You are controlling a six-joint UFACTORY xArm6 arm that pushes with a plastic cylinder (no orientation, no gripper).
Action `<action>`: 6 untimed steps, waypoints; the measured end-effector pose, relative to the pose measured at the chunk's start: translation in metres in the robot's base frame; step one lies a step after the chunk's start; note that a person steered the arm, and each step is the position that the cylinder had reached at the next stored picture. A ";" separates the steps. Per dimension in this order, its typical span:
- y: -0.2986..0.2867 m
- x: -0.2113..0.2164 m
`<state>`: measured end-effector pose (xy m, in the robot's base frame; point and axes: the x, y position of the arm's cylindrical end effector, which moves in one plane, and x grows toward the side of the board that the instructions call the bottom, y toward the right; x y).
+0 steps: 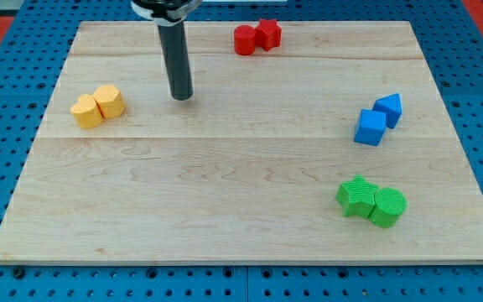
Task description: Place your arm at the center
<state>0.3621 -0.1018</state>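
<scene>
Tip point(182, 96) near board's point(225, 210) top-left

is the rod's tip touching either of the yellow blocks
No, my tip rests on the bare wooden board, apart from the two yellow blocks at its left in the view.

We see a bright, even scene lit from overhead, with no harsh glare on the pale wooden tabletop point(241, 193). Shadows are soft and short: a faint dark patch sits at the foot of our rod point(181, 97), and thin ones hug the blocks. Focus is sharp throughout; the tabletop edges converge towards twelve o'clock.
</scene>
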 end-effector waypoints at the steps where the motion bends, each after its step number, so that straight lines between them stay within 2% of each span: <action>1: -0.039 0.000; 2: -0.114 0.000; 3: -0.146 0.000; 4: -0.138 0.001; 5: -0.064 -0.002; 6: 0.053 0.047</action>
